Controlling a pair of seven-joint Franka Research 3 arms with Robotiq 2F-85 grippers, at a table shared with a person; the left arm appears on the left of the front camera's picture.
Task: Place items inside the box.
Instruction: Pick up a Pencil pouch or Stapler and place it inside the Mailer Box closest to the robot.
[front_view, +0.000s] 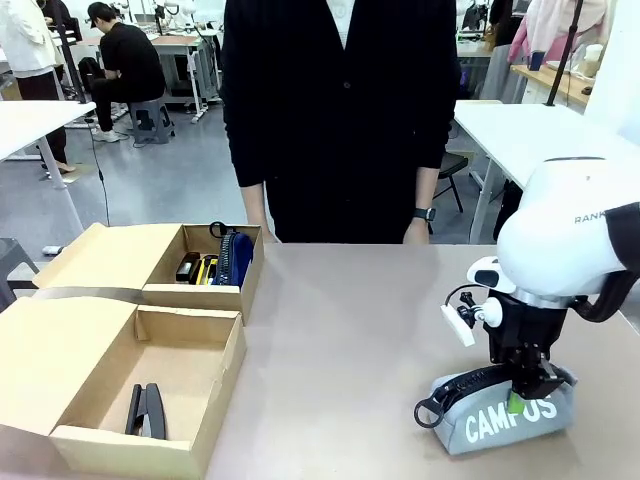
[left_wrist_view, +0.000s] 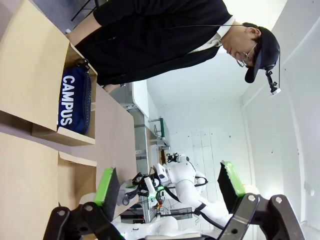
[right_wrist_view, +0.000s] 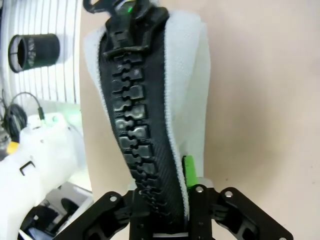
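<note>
Grey CAMPUS case (front_view: 490, 425) on table (front_view: 350, 330), pinched along its top between right jaws, left jaws spread wide.

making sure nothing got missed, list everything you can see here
near box: 1, brown cardboard, open, table's front left
far box: 1, brown cardboard, open, behind near box
stapler: 1, black, inside near box
navy case: 1, navy, white letters, in far box
yellow tool: 1, yellow handle, far box, beside navy case
grey case: 1, grey, black zip, table's front right
table: 1, beige, centre
person: 1, black top, far side
left gripper: 1, black, green pads, open
right gripper: 1, black, green pads, shut on grey case
</note>
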